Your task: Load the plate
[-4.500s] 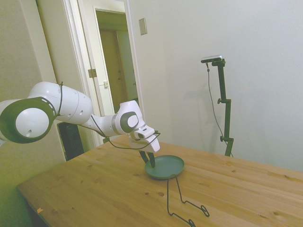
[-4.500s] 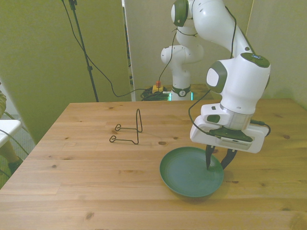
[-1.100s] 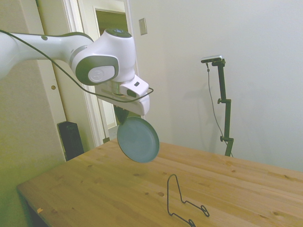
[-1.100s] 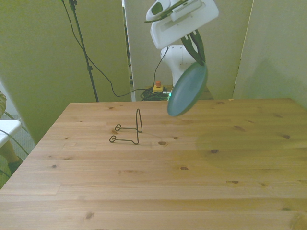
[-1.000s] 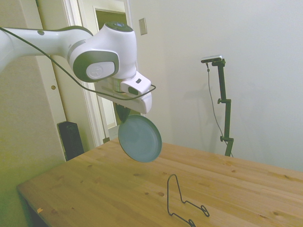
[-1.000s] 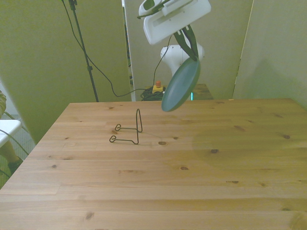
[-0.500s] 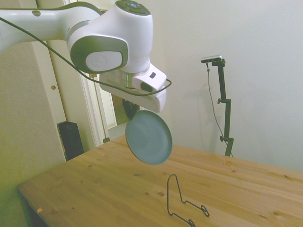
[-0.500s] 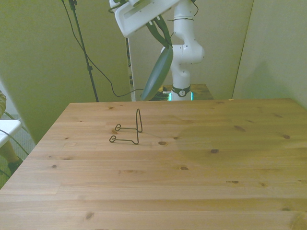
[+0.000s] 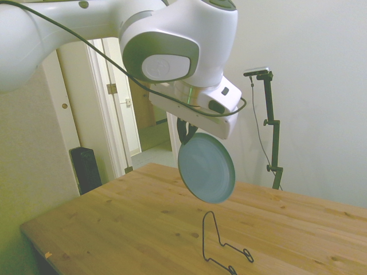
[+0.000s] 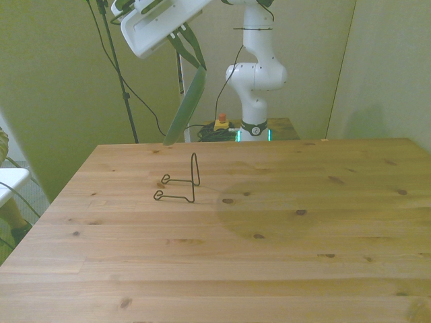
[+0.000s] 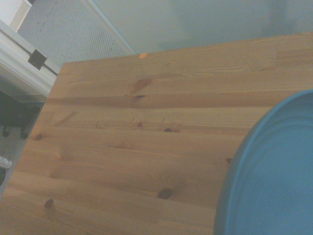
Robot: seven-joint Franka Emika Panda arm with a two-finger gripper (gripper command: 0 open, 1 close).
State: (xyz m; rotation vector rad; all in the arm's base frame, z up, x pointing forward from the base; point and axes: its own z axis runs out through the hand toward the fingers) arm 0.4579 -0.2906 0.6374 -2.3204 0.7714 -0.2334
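Side view: the small round teal plate (image 9: 207,168) is held high above the wooden tabletop (image 9: 143,223), hanging nearly on edge, with the claw (image 9: 184,134) clamped on its upper rim. Below it, a thin dark wire rack (image 9: 221,243) is seen standing on the tabletop

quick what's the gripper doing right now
Gripper: jaws shut on the rim of the teal plate, holding it on edge in the air above the wire rack.
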